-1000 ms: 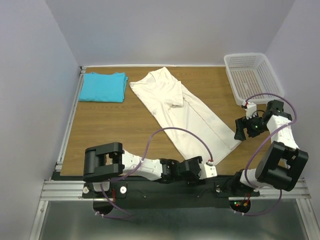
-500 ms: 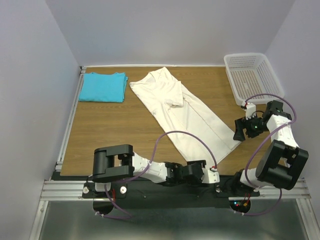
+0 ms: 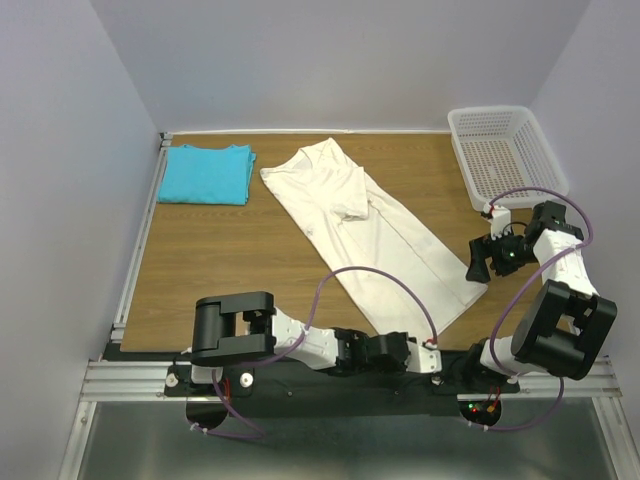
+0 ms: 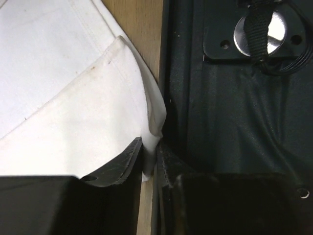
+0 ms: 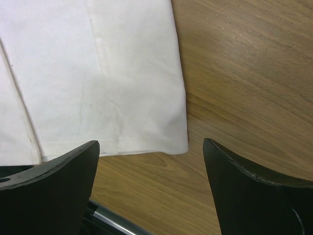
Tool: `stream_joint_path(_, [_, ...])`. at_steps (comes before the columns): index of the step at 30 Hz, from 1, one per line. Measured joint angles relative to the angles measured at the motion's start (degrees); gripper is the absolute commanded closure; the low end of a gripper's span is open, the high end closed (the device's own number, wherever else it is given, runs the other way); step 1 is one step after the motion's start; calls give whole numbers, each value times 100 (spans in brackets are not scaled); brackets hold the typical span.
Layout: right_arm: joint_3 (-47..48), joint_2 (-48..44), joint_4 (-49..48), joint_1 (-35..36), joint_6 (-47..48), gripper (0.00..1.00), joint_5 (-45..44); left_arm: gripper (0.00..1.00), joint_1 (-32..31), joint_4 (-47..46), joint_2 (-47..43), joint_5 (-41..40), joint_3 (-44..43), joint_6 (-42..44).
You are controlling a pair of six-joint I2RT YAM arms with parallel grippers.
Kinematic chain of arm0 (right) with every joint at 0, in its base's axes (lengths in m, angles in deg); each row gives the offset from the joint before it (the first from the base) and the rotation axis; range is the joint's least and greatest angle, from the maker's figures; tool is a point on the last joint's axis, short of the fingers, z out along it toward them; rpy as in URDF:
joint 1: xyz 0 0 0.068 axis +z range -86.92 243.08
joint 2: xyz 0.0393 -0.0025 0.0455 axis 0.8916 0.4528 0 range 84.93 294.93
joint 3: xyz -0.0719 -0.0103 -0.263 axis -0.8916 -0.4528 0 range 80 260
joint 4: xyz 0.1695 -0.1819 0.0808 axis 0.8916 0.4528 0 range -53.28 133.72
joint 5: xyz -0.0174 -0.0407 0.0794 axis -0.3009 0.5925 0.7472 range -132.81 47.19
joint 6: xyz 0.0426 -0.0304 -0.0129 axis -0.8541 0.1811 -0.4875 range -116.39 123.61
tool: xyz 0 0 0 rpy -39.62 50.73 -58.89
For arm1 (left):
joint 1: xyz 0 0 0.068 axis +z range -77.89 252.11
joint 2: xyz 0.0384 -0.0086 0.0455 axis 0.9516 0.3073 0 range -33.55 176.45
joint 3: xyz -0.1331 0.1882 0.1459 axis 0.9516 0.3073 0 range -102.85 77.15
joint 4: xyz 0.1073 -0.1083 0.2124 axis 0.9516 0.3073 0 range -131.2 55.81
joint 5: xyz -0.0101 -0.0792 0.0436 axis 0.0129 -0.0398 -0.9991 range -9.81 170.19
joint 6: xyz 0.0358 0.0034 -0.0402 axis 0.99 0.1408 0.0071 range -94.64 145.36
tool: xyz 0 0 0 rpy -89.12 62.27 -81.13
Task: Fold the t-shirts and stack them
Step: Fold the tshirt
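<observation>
Quick rundown from the overhead view. The cream shirt (image 3: 370, 230) lies flat and diagonal across the wooden surface (image 3: 220, 260). Its collar end is up around 12 o'clock and its hem runs down toward 5 o'clock, almost at the near edge. One sleeve is flopped over the body near the top.

The turquoise shirt (image 3: 205, 175) is way off at about 10 o'clock. It sits as a tidy rectangle in the far corner, well apart from the cream one. A white basket (image 3: 488, 111) is parked at roughly 2 o'clock, with nothing visible in it from here.

The left arm is stretched low along the near edge. In its wrist view the left fingers (image 4: 117, 171) are clenched on a little bunched-up bit of the cream shirt's hem corner. The cloth is squeezed into the thin gap between them. That happens right where the wood meets the black plate (image 4: 234, 122) at the front of the rig, and the fabric just above the pinch is puckered into a small peak.

The right fingers (image 5: 54, 186) are spread wide and aren't gripping anything. They're over at about 4 o'clock, by the other hem corner. In that wrist view the corner lies flat on the wood between the two tips, with bare wood off toward 3 o'clock. I can't tell if the tips actually touch the surface.
</observation>
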Motion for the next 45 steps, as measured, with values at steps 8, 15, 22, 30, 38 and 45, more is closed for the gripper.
stream_joint_path(8, [0,9,39,-2,146,9,-184,98,9,9,-48,87,-7,-109])
stream_joint_path(15, [0,216,74,-4,199,9,-415,100,46,42,-170,151,-7,-304])
stream_joint_path(22, [0,420,103,-4,251,9,-658,100,179,68,-330,361,-7,-575])
stream_joint_path(30, [219,973,179,-122,146,10,-933,100,348,90,-369,684,-7,-772])
stream_joint_path(38, [568,1652,140,-149,-92,18,-881,100,433,98,-369,883,-7,-824])
stream_joint_path(45, [564,1810,140,-153,-186,30,-800,100,496,94,-369,1038,-7,-855])
